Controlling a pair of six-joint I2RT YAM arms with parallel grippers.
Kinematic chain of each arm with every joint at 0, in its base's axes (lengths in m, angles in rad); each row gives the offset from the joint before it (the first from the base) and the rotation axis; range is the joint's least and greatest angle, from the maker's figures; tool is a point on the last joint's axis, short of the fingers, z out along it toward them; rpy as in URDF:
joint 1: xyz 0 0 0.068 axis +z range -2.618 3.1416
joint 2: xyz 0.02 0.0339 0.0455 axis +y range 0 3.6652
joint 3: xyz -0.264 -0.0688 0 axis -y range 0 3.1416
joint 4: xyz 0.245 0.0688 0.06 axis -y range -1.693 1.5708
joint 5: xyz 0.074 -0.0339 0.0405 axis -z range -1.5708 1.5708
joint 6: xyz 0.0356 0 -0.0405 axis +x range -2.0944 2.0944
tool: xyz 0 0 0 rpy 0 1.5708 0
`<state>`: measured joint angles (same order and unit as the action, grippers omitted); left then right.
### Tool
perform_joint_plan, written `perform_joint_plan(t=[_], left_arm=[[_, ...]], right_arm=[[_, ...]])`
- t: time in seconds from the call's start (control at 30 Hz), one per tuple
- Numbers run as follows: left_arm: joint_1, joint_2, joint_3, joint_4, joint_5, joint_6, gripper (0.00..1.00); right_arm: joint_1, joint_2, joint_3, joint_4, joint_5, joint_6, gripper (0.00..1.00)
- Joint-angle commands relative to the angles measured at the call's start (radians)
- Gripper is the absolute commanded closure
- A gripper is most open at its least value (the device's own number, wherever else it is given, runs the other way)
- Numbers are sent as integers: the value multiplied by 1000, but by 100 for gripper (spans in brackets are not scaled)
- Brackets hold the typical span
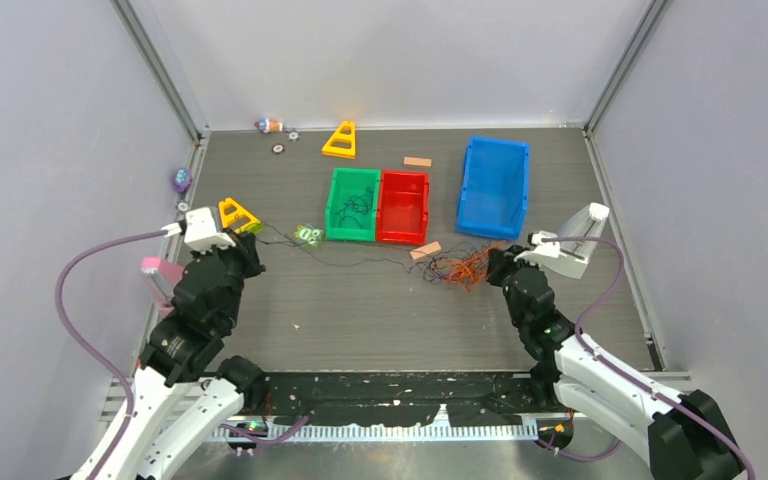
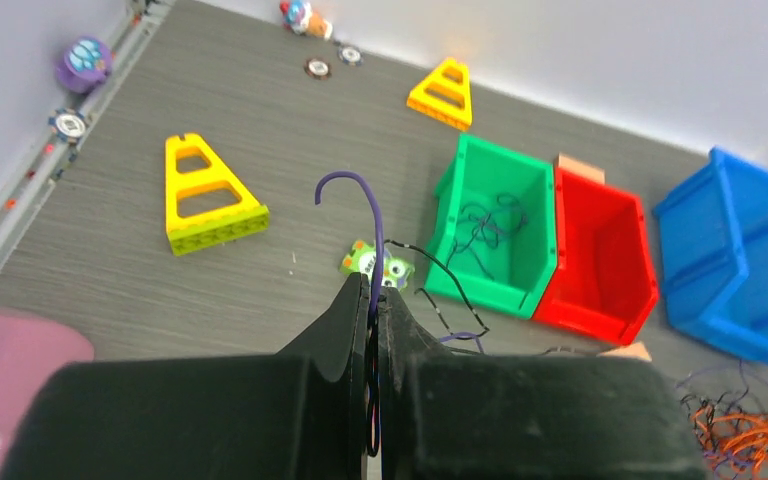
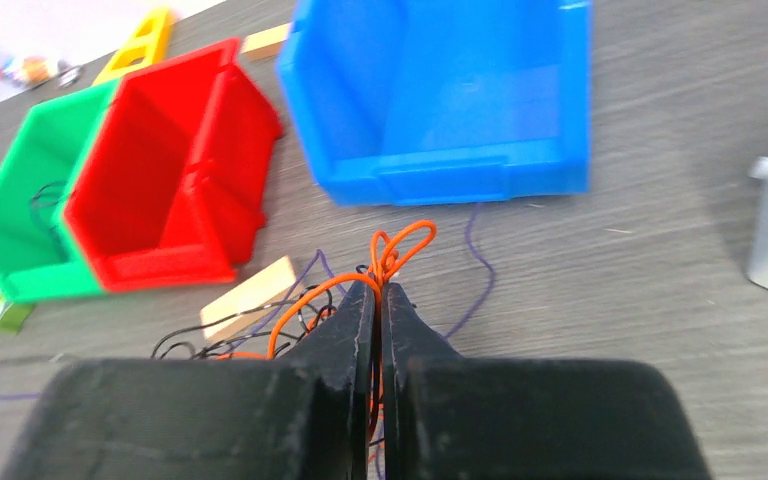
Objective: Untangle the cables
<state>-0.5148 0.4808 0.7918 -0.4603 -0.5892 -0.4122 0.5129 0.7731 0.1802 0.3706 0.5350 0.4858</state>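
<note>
**A:** Where do you find your bins?

**B:** In the centre of the top view, in a row. The left bin touches the middle bin. The right bin stands apart, further right.

**A:** And your cables?

**B:** Most are clumped just below the middle and right bins, at your right gripper. One strand runs left to your left gripper, at centre left. A few lie in the left bin.

**A:** What else?

**B:** You have a lower block between middle bin and clump, and an upper block above that bin. The lower wedge is just above your left gripper, the upper wedge above the left bin. A tile lies just left of that bin.
</note>
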Motion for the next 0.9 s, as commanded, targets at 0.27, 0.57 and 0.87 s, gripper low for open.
perform_joint_plan(t=[0.27,0.57,0.87], left_arm=[[7,93,-41,46,260,55,39],[6,281,-35,87,561,82,25],[-37,491,-28,147,740,84,25]], right_arm=[[-4,23,-10,267,-314,-131,95],[-4,83,19,279,-395,-153,55],[-4,138,82,204,-439,-211,20]])
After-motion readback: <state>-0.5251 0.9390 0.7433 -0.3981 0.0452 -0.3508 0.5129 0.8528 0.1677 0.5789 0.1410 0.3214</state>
